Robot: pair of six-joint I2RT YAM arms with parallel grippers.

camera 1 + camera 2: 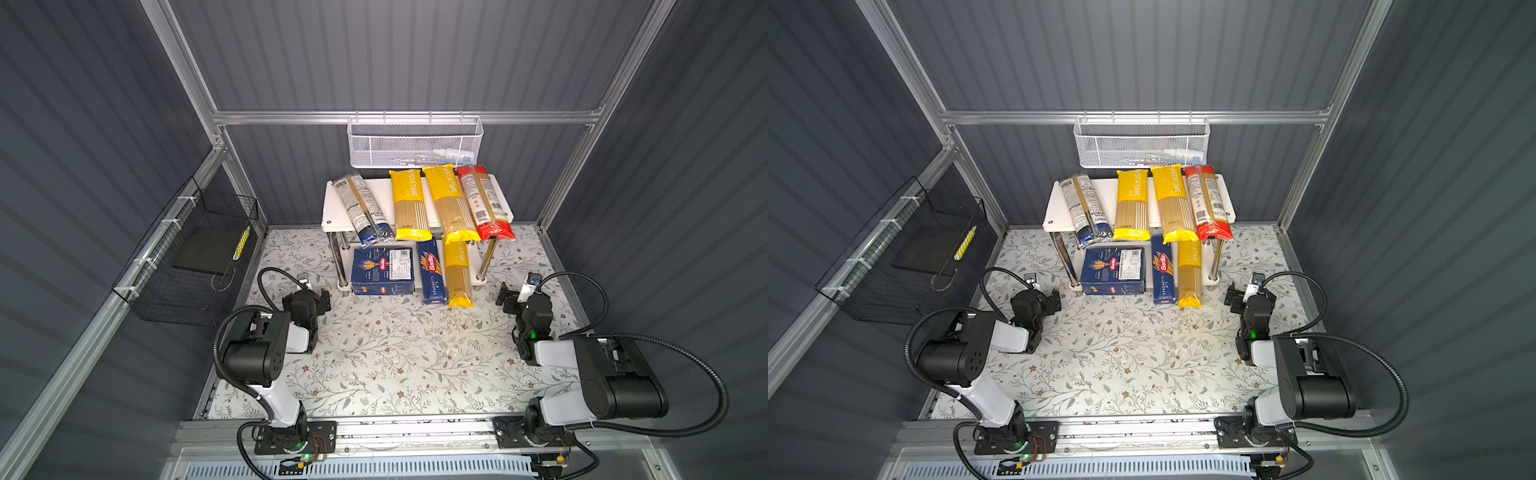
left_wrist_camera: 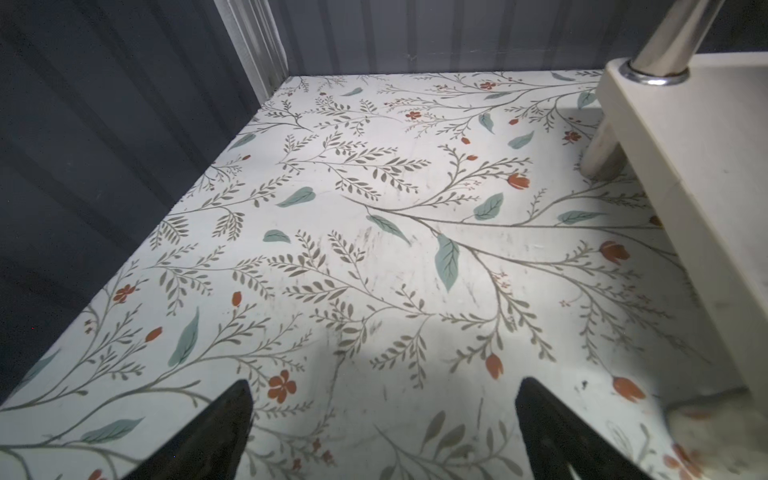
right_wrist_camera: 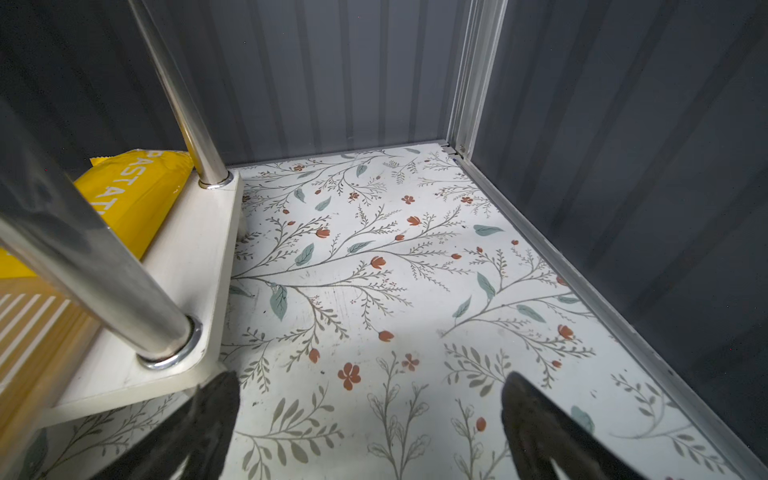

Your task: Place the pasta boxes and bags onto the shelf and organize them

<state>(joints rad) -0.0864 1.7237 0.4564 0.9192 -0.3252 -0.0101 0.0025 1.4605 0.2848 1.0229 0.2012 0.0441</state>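
Observation:
The shelf (image 1: pixel 332 199) stands at the back middle in both top views. On its top board lie a navy-ended bag (image 1: pixel 363 210), two yellow bags (image 1: pixel 409 205) and a red-ended bag (image 1: pixel 484 203), side by side. The lower board (image 3: pixel 183 257) carries the wide Barilla box (image 1: pixel 382 270), the narrow spaghetti box (image 1: pixel 432 272) and a third yellow bag (image 1: pixel 457 274). My left gripper (image 2: pixel 384 386) hangs open and empty over the table beside the shelf's left post. Over the table by the shelf's right front post, my right gripper (image 3: pixel 370 378) stands open and empty.
A white mesh basket (image 1: pixel 415 143) hangs on the back rail above the shelf. A black wire basket (image 1: pixel 195 257) is fixed to the left wall. The floral table top (image 1: pixel 395 353) stretches in front of the shelf between both arms. Grey walls close three sides.

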